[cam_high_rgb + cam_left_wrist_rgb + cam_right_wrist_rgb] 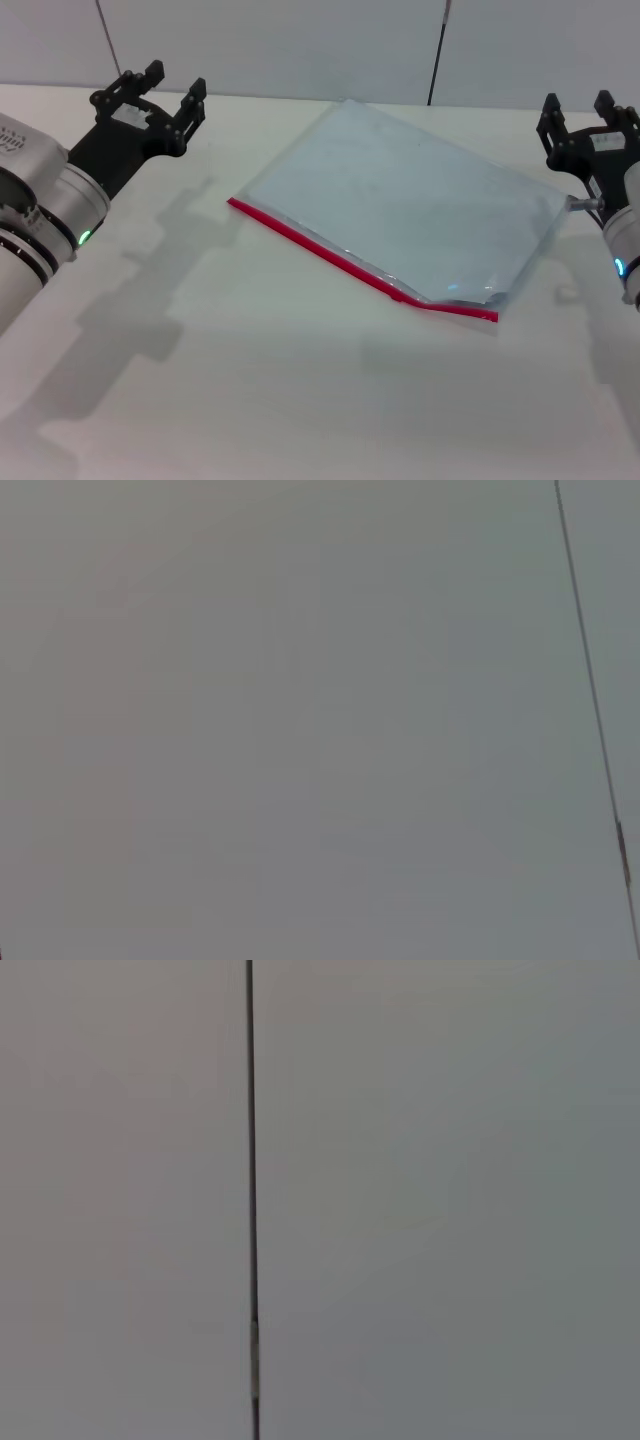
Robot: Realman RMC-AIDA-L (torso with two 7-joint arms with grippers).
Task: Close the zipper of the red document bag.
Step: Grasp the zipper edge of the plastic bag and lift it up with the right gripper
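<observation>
One flat rectangular translucent pale blue-grey plastic document bag (pixel 400 205) lies slantwise on the white table (pixel 250 400), with nothing discernible inside it. Its single bright red zipper strip (pixel 330 255) runs along the near long edge, where the mouth gapes past the small red slider (pixel 398 295). Two black grippers flank it well apart, left gripper (pixel 165 100) and right gripper (pixel 590 120), both spread wide and grasping nothing.
</observation>
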